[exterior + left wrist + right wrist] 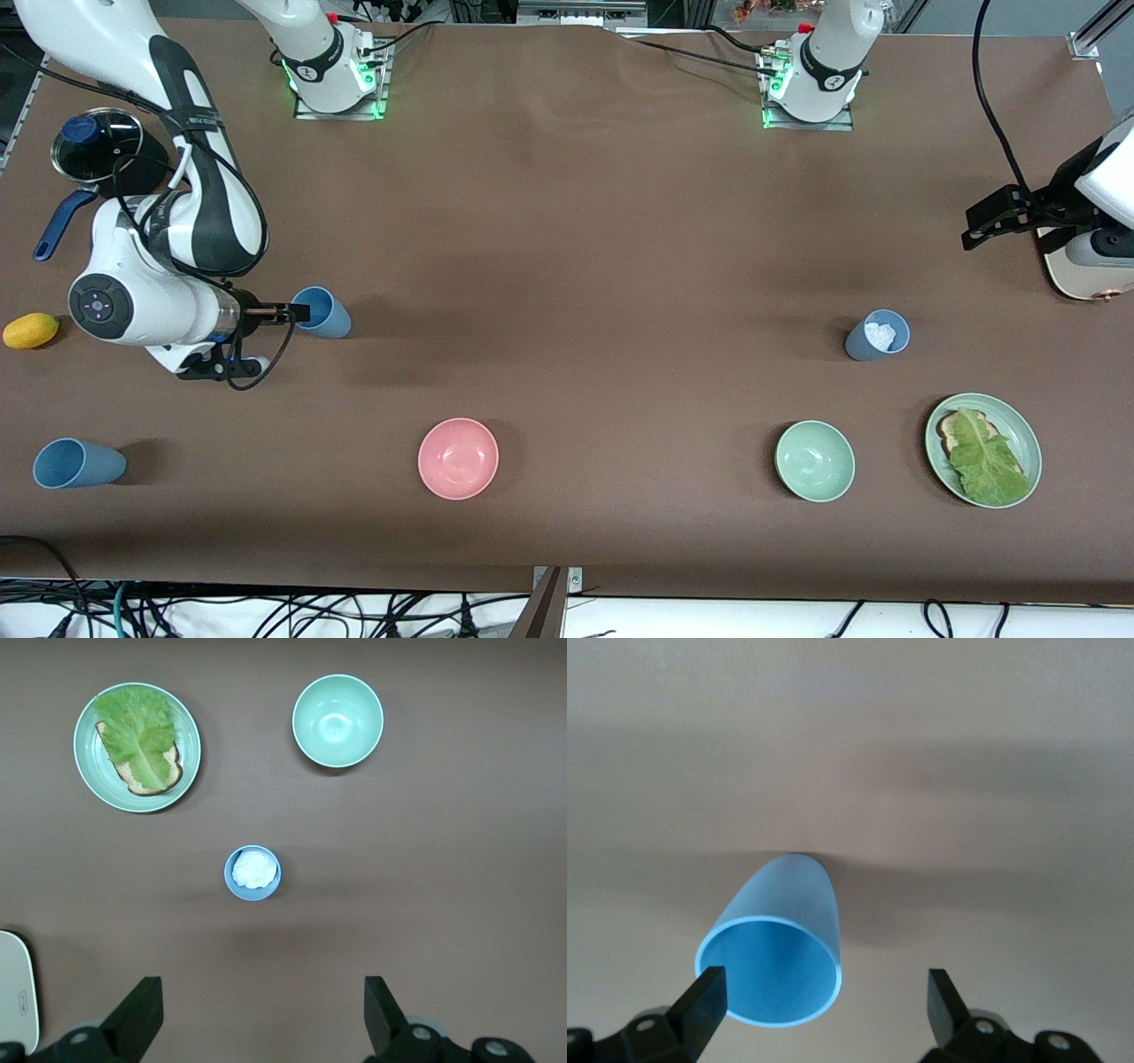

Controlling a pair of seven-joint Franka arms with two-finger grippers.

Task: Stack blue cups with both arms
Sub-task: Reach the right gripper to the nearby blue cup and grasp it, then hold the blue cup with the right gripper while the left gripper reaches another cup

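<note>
Currently I note brown matte table holding three matte tapered blue cups.

- Right gripper: fingers spread wide, one tip at rim of cup at right arm's end; I judge pre-grasp.
- Left gripper: jaws parted, empty, waits high over cup with white wad.
- Third cup lies nearest front camera, on right arm's side.

A robotics lab: bolted arm bases on a brown-covered table, loose cables underneath.
</note>
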